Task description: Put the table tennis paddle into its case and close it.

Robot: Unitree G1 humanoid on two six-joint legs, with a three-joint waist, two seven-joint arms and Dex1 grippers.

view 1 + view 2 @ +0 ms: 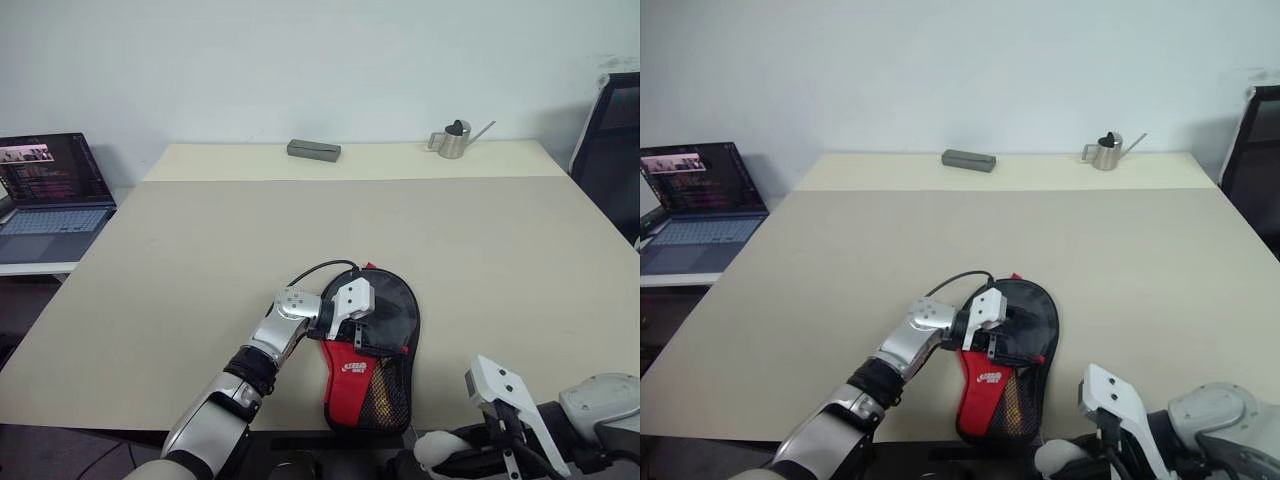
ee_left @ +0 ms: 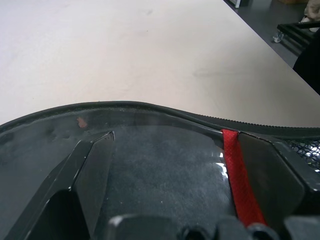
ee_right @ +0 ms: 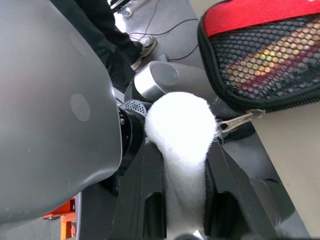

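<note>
The case (image 1: pixel 392 318), a black pouch with a red panel (image 1: pixel 352 372) and mesh, lies at the table's front edge with its narrow end over the edge. The table tennis paddle is inside it. Its striped handle (image 3: pixel 272 57) shows through the mesh, and the blade is hidden. My left gripper (image 1: pixel 358 318) rests open on top of the case's round part, fingers (image 2: pixel 82 175) spread flat on the fabric. My right gripper (image 3: pixel 182 147) is below the table edge, shut on a white fluffy tab (image 1: pixel 438 446) fixed to the metal zipper pull (image 3: pixel 241 120).
A laptop (image 1: pixel 50 195) stands open on a side table at the left. A grey box (image 1: pixel 313 150) and a small metal watering can (image 1: pixel 455 140) sit at the table's far edge. A black chair (image 1: pixel 612 150) stands at the right.
</note>
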